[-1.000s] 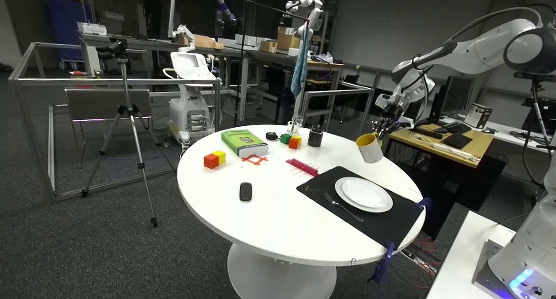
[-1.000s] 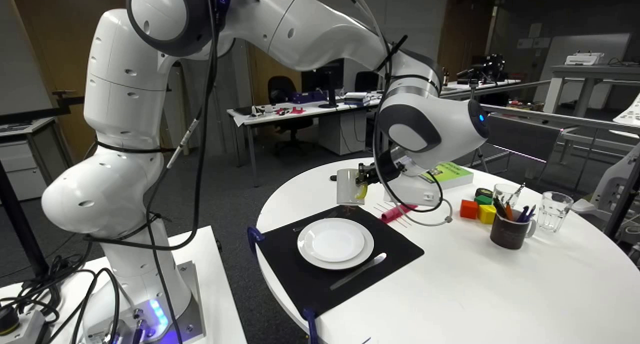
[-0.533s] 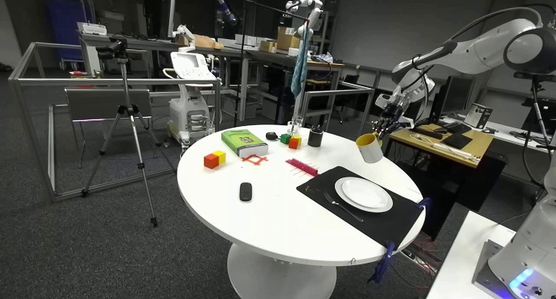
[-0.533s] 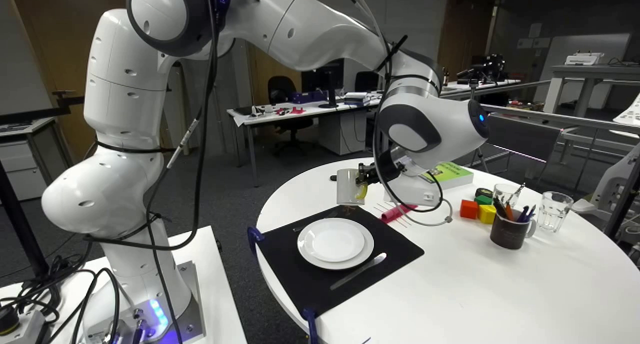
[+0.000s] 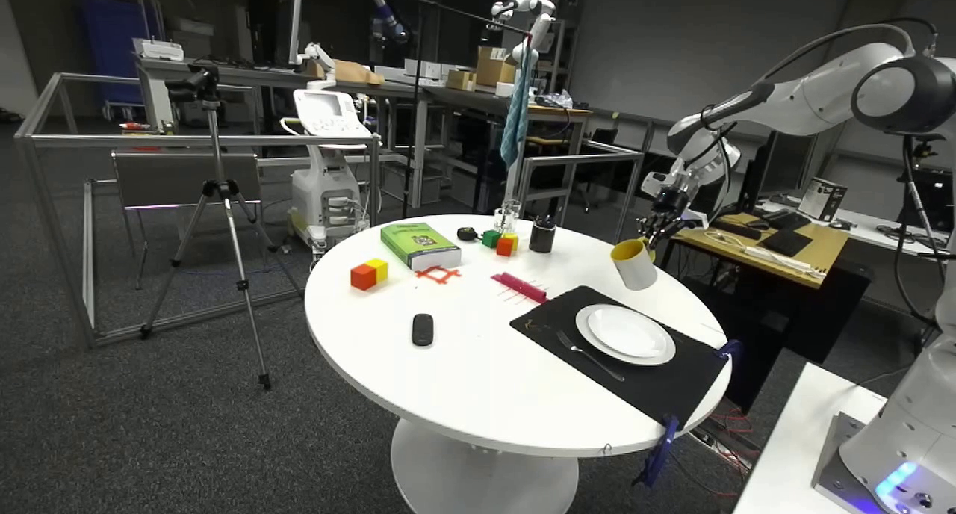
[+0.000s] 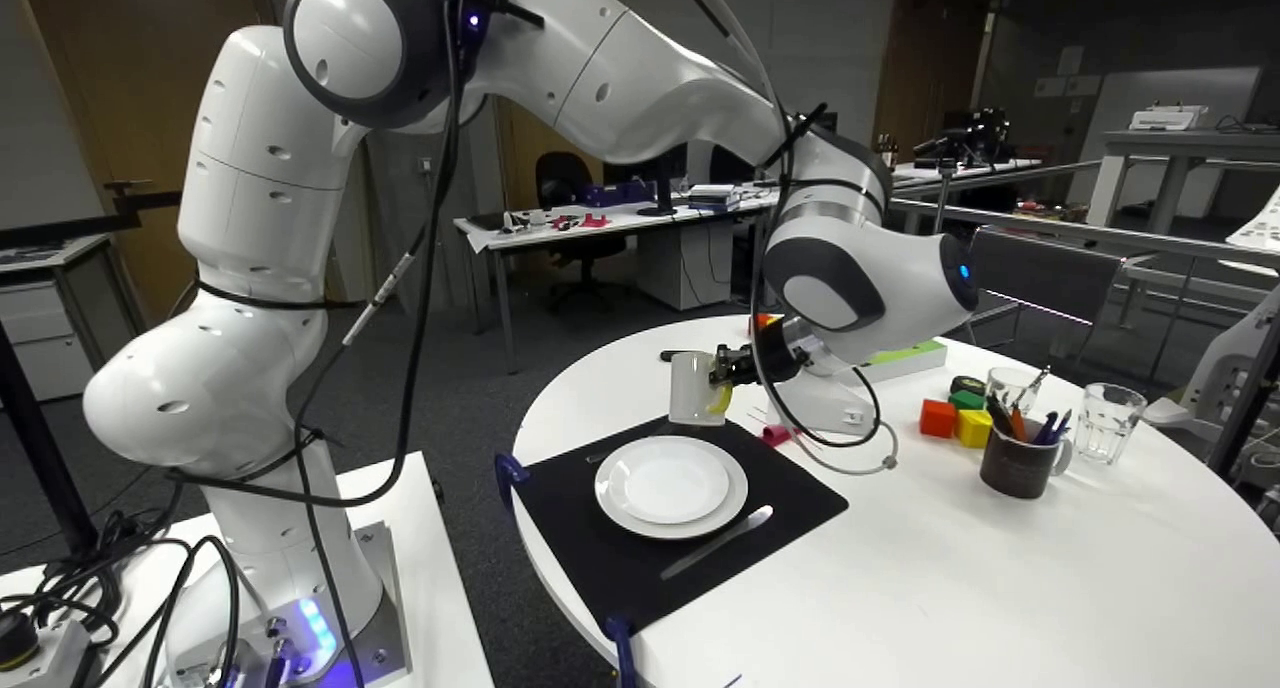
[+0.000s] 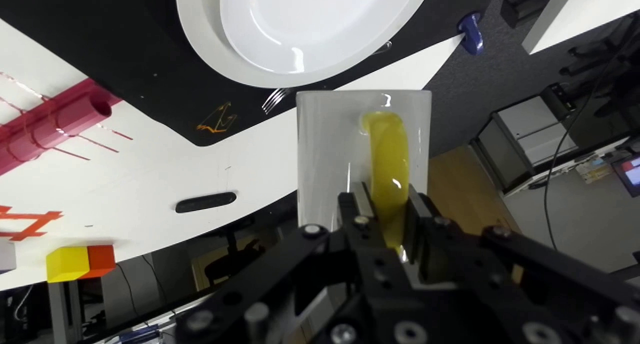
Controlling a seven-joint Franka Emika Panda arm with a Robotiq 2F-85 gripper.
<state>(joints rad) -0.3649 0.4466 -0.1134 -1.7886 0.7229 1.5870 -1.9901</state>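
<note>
White mug [image 7: 325, 149], tilted, held aloft near the stacked plates [image 6: 668, 480].
The fingers [image 7: 419, 204] pinch its yellow handle [image 7: 390, 154], likely for its slimness; beneath the plates lies a black mat [image 6: 620, 568], blue clamps [image 5: 662, 450] apparently pinning it to the edge of the table [image 6: 900, 588].

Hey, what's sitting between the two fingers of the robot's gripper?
The yellow handle of the white mug, held between the fingers of the gripper; the wrist view shows it.
</note>
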